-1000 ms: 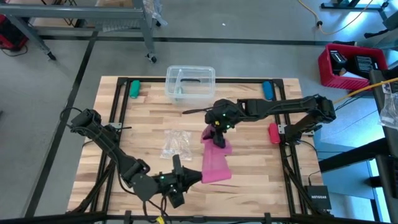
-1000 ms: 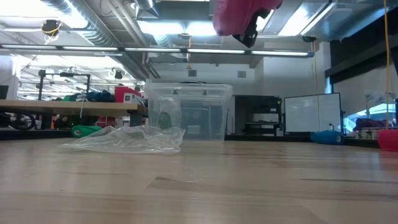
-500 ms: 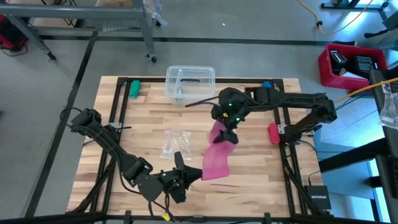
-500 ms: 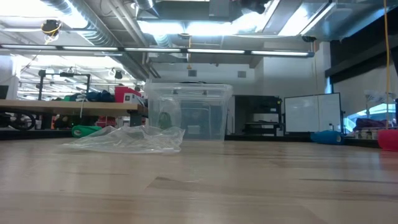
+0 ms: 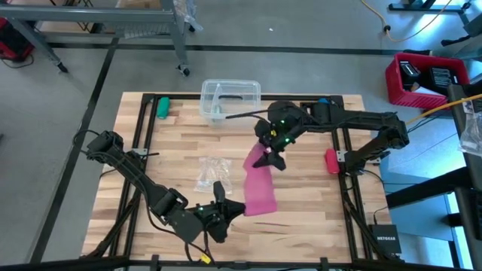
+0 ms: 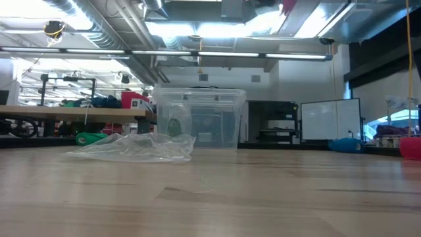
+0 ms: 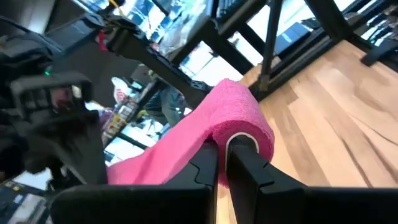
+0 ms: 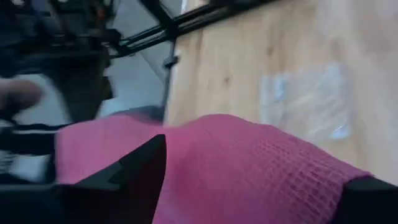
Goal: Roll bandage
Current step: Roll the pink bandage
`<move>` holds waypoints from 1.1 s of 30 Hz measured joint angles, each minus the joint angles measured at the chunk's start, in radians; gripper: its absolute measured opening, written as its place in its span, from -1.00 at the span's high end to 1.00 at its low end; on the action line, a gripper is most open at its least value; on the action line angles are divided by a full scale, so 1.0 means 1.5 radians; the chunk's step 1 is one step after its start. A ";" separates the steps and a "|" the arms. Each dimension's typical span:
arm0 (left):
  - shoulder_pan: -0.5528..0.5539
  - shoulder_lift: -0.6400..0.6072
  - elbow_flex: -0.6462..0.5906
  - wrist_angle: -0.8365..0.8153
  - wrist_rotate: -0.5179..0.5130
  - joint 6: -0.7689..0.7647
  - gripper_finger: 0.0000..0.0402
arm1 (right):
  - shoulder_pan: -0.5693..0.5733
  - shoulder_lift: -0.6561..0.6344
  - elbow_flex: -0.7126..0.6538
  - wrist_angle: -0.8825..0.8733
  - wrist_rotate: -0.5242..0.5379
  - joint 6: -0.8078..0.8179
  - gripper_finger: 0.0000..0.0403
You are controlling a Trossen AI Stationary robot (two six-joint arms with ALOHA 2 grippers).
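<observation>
Pale wooden planks make up the table (image 5: pixel 188 143), framed by dark rails, with a clear plastic bin (image 5: pixel 230 100) at its far edge and a crumpled clear wrapper (image 5: pixel 212 172) near the middle. Above the boards hangs the long, soft pink elastic bandage (image 5: pixel 260 188), stretched between the two arms. Its near end is wound into a small roll that the left gripper (image 7: pixel 222 163) pinches with narrow, closed fingers, close to the table's front edge. The strip's long axis runs from there up and away toward the right gripper (image 5: pixel 273 156), whose fingers stand wide with the fabric draped between them, not clamped. Rolling probably depends on the left arm, the nearer one to the roll.
</observation>
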 joint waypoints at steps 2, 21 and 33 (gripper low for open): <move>0.001 0.000 0.000 -0.023 0.000 -0.019 0.94 | -0.003 0.000 0.000 -0.035 -0.085 0.048 -0.37; 0.039 0.000 0.000 -0.139 0.120 -0.223 0.94 | -0.034 -0.086 -0.001 -0.224 0.153 -0.033 -0.36; 0.037 -0.028 0.037 0.007 0.105 -0.160 0.94 | 0.056 -0.199 -0.047 -0.272 0.340 -0.108 -0.36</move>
